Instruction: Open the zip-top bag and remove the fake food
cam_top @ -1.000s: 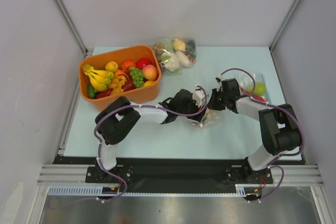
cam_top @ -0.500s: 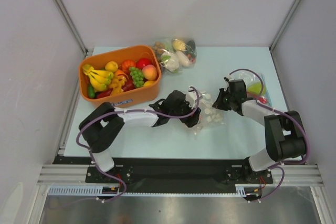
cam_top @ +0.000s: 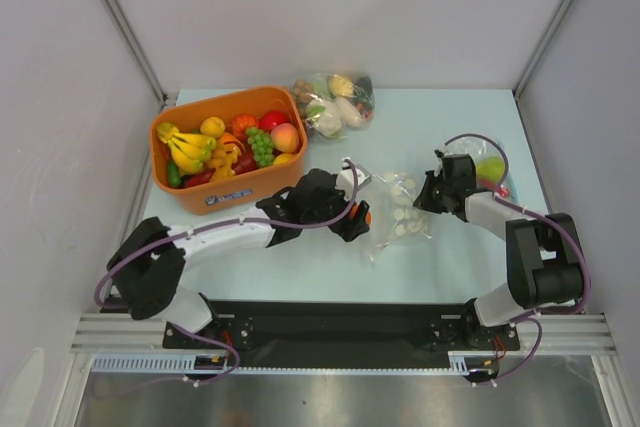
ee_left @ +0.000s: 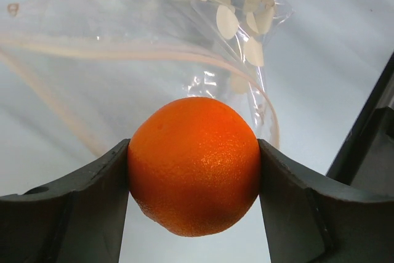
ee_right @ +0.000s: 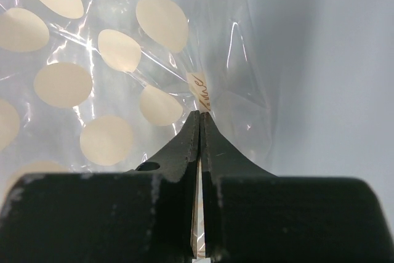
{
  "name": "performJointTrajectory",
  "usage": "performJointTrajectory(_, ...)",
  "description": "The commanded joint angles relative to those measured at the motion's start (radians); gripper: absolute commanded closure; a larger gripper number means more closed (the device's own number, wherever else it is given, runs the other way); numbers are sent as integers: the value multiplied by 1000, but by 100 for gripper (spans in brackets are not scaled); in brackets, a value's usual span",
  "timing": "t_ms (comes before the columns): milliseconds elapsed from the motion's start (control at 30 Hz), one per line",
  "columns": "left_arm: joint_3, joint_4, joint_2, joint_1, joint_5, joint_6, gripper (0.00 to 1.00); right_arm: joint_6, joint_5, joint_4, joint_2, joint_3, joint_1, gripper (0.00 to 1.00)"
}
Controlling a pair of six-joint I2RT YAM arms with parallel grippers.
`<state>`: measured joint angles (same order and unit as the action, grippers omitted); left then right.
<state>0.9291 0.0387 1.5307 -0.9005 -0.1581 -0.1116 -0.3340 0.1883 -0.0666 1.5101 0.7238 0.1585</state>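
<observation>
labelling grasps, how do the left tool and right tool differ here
The left tool is spread wide around a round orange; the right tool is pinched nearly flat on the thin edge of the clear bag. In the top view the left tool sits off the bag's left side, the right tool at its right edge. Both are shut on something.

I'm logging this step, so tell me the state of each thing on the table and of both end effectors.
Left end effector, shut on the orange.
Orange, out of the bag, gripped on both sides.
Right end effector, shut on the bag's edge.
Bag, lying on the table, mouth looks open, pale slices inside.
Bin, full of toy fruit.
Back bag, full; seal cannot be told.
Right-side bag, holds green fruit, partly hidden.
</observation>
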Motion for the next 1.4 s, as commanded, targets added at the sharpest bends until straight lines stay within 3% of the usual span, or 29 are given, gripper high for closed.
performJointTrajectory(0,-19,-72,-113,3,11,16,78,27,-23,-9,-36,0,-11,100)
performJointTrajectory(300,-41,-200,-331,178,-64,-5,76,32,-16,-16,-42,0,-28,100)
performJointTrajectory(533,55,-261,-342,389,-54,7,76,30,-7,-16,-48,-3,-34,100)
performJointTrajectory(833,264,-191,-144,594,46,-54,72,30,-4,-27,-76,-15,-36,100)
performJointTrajectory(1233,562,-134,196,652,258,-16,70,29,3,-50,-129,-44,-39,100)
performJointTrajectory(1367,616,-146,262,664,269,-10,61,27,5,-58,-143,-50,-39,100)
